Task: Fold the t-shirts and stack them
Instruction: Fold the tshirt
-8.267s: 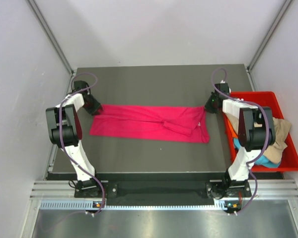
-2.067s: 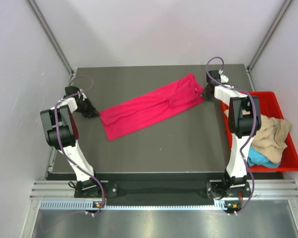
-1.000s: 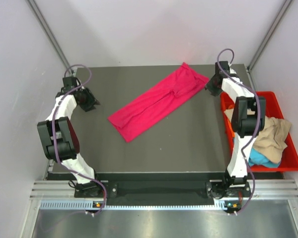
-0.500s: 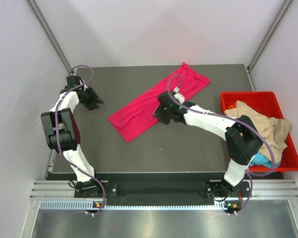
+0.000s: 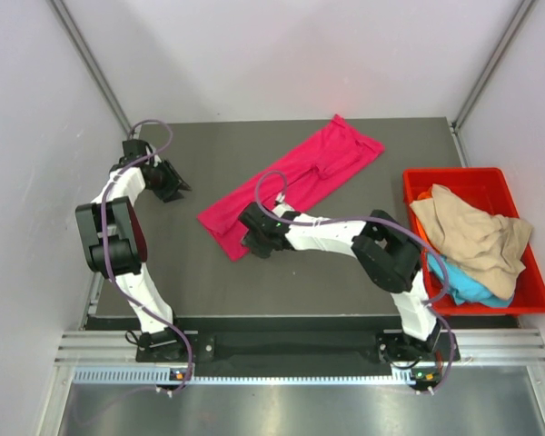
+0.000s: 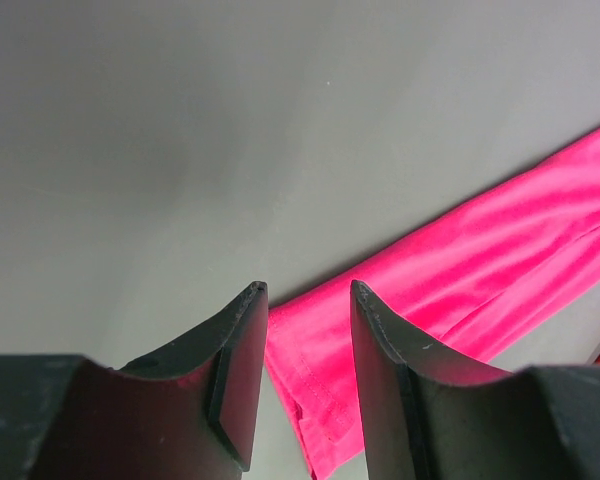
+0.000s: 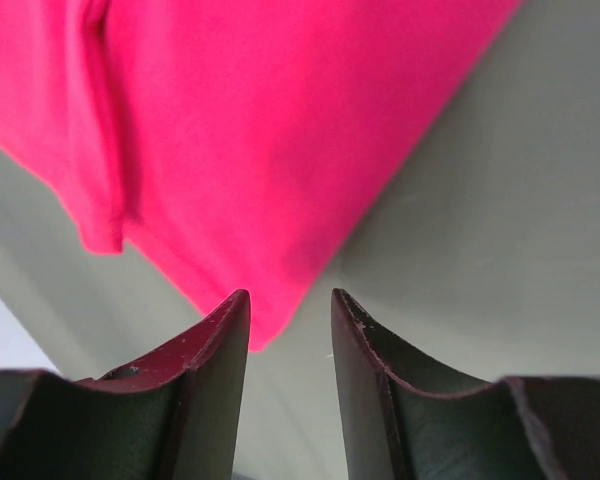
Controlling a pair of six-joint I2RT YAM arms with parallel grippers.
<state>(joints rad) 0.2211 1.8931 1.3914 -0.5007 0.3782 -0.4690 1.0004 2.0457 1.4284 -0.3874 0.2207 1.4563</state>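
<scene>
A: As we look down from above, where do we find the magenta t-shirt (image 5: 295, 186)?

B: We find it flat on the dark table (image 5: 254, 291), a long slanted band with its near end toward the left and its far end toward the back right.

A: And our right gripper (image 7: 290, 295)?

B: We have it at the band's near end, over the corner of the cloth. Its fingers stand spread with nothing between them. Whether they touch the fabric we cannot tell.

A: What about our left gripper (image 6: 306, 290)?

B: It sits off to the left, well apart from the shirt and pointing toward it. Those fingers are spread too, and empty; the pink cloth shows beyond them.

A: The other shirts?

B: We see them piled in the red bin (image 5: 454, 173) at the right: a tan t-shirt (image 5: 472, 238) on top, a turquoise t-shirt (image 5: 463, 283) under it, and a sliver of orange cloth (image 5: 421, 194) at the bin's far left.
</scene>
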